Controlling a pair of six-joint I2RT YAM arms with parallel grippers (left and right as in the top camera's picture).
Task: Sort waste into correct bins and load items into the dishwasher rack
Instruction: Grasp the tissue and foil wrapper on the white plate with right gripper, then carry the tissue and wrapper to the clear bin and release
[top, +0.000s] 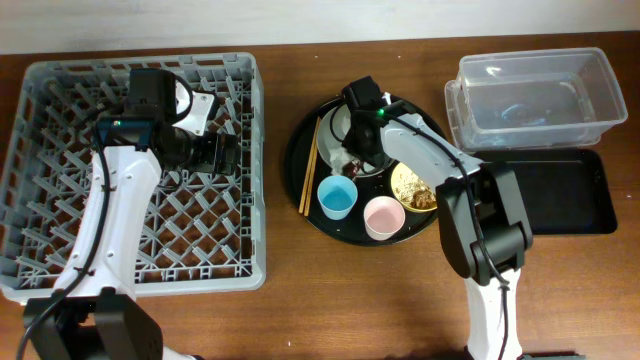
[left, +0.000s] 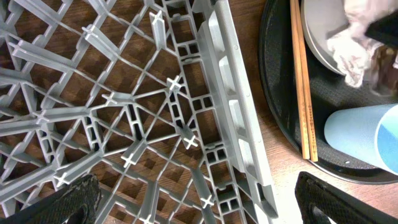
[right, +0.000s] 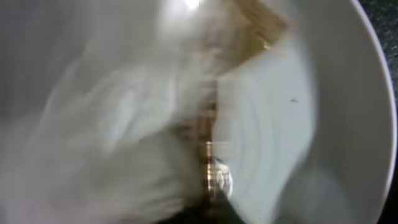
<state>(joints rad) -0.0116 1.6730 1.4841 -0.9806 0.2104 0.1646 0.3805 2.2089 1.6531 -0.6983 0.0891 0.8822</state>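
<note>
Lying crumpled on the white plate (left: 318, 38), the paper napkin (left: 349, 55) sits right under the right gripper (top: 360, 150), which is down against it. The right wrist view is a close blur of white folds and smooth plate, with a thin golden-brown scrap (right: 261, 22) at the top, so I cannot tell whether those fingers, nearly shut and still closing, grip the napkin. The plate rests at the back of a large round black tray (top: 300, 140). Beside it on the tray are the brown wooden chopsticks (top: 309, 165), lying together along the left edge, and the light blue cup (top: 337, 197) and pale pink cup (top: 384, 217), both upright at the front. The small yellow bowl (top: 403, 178) holds beige crumbly leftovers (top: 424, 198). To the right of the round tray stands the clear plastic tub (top: 540, 95), glossy and rectangular, with the shallow black rectangular tray (top: 560, 190) just in front of it. To the left lies the grey dishwasher rack (top: 60, 150), a square crate with a lattice of upright pegs. The left gripper (left: 206, 200) hangs over the rack's right side, its padded fingers (left: 74, 199) spread wide with nothing between them. Everything sits on a brown wood-grain table (top: 300, 320).
</note>
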